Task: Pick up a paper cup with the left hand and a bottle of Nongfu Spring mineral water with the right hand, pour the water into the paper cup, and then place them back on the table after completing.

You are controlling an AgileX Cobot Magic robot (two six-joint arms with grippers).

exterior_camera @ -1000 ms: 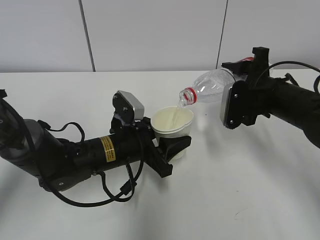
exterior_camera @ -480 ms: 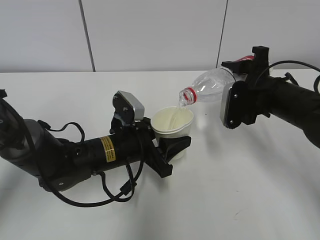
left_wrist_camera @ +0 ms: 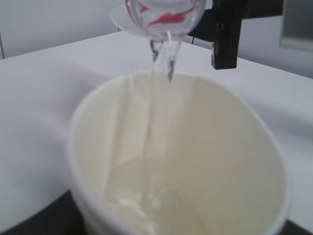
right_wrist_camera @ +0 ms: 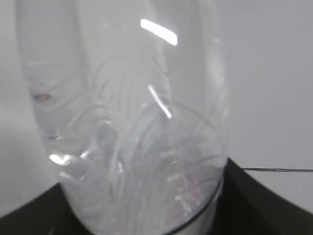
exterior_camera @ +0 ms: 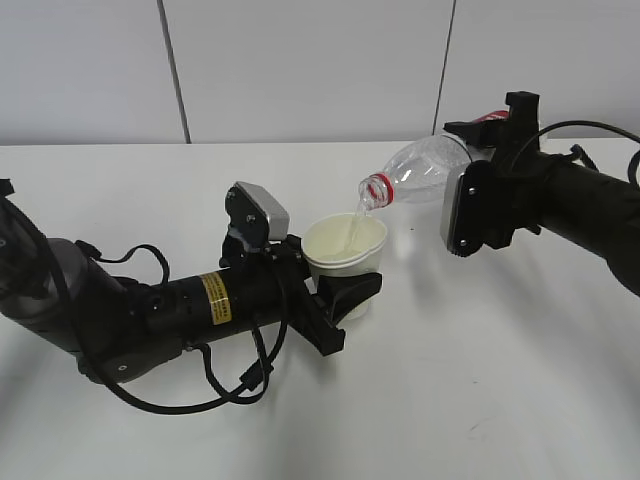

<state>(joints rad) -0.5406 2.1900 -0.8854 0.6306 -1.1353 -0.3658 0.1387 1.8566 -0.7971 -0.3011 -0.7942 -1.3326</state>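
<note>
My left gripper (exterior_camera: 335,300) is shut on a cream paper cup (exterior_camera: 345,245) and holds it upright just above the white table (exterior_camera: 470,400). My right gripper (exterior_camera: 490,160) is shut on a clear plastic water bottle (exterior_camera: 425,170) with a red neck ring, tilted mouth-down to the left. A thin stream of water (exterior_camera: 355,215) runs from the mouth into the cup. In the left wrist view the stream (left_wrist_camera: 164,63) falls into the cup (left_wrist_camera: 220,147), where water pools at the bottom. The bottle (right_wrist_camera: 127,122) fills the right wrist view.
A pale panelled wall (exterior_camera: 300,70) stands behind the table. Loose black cables (exterior_camera: 230,375) hang under the left arm onto the tabletop.
</note>
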